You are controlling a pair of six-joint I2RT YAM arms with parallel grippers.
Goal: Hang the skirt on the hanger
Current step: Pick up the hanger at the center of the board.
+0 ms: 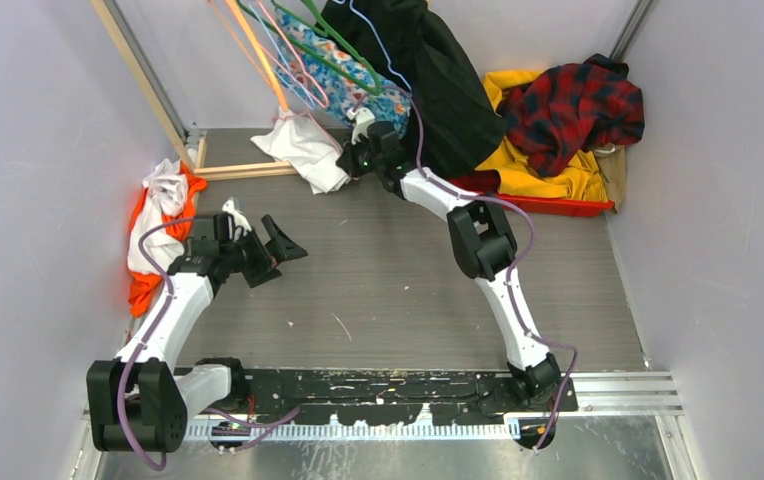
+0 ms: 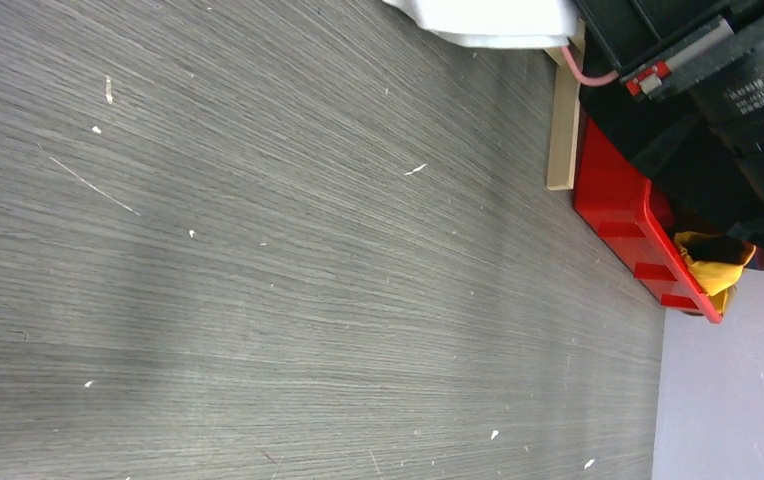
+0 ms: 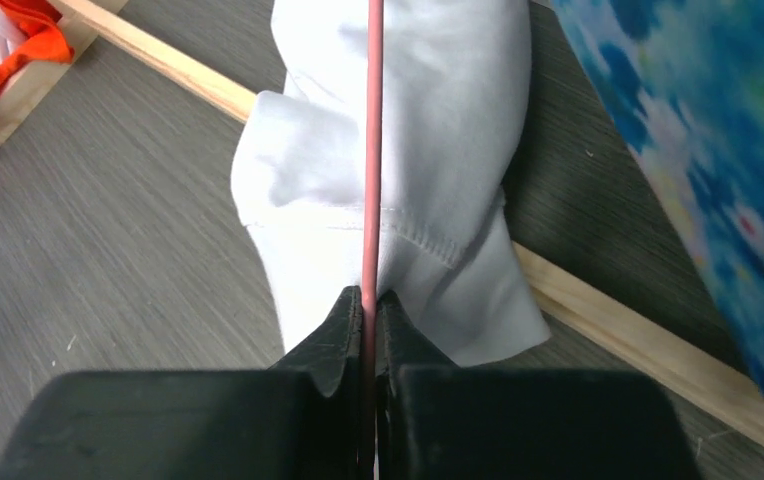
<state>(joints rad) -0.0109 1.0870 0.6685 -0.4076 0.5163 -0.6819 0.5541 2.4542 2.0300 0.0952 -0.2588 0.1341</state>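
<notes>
Thin cloth skirt [image 1: 363,95], matt woodgrain tbl [image 1: 378,290]

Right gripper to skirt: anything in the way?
Nothing visible blocks it. The right gripper is shut on the pink hanger wire, and the skirt is just to its right. The white garment lies behind the wire and reaches toward the skirt, but a strip of table shows between them.

The skirt [image 1: 390,104] at upper centre is largely in plain view beside the coat [image 1: 448,90]. In the right wrist view it is blurred and cut by the right edge, and the hanger [image 3: 370,150] runs off the top.
</notes>
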